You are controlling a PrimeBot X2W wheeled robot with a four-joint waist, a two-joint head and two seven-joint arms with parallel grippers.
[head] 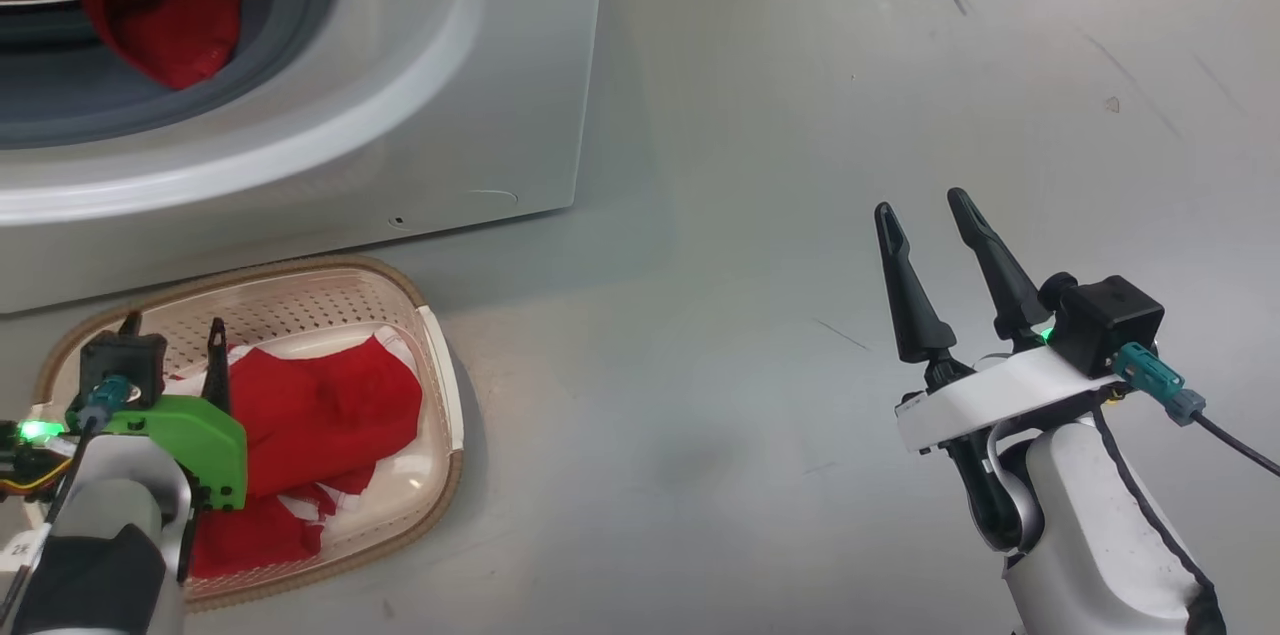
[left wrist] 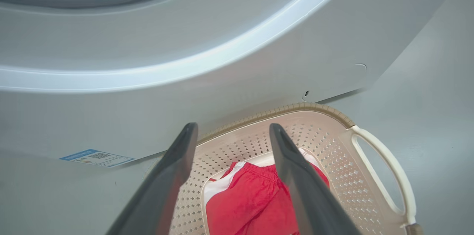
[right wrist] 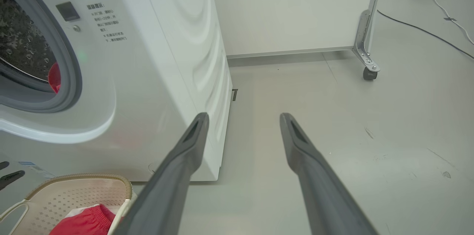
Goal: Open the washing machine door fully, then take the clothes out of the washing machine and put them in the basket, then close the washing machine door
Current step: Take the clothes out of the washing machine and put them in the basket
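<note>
The white washing machine (head: 480, 95) stands open at the upper left, and its door is out of view. Red clothes (head: 160, 5) hang over the grey gasket inside the drum. More red clothes (head: 320, 415) with white trim lie in the cream basket (head: 430, 345) on the floor in front of the machine. My left gripper (head: 172, 327) hovers open over the basket's left part with nothing between its fingers; in the left wrist view this gripper (left wrist: 233, 127) is still well above the clothes (left wrist: 251, 198). My right gripper (head: 922, 205) stands open and empty over bare floor, far right of the basket.
A small blue label (left wrist: 96, 157) marks the machine's lower front corner. A white panel on a caster wheel (right wrist: 366, 74) stands behind the machine's right side, with a cable (right wrist: 426, 31) across the floor beyond it. Grey floor (head: 750, 365) spreads between basket and right arm.
</note>
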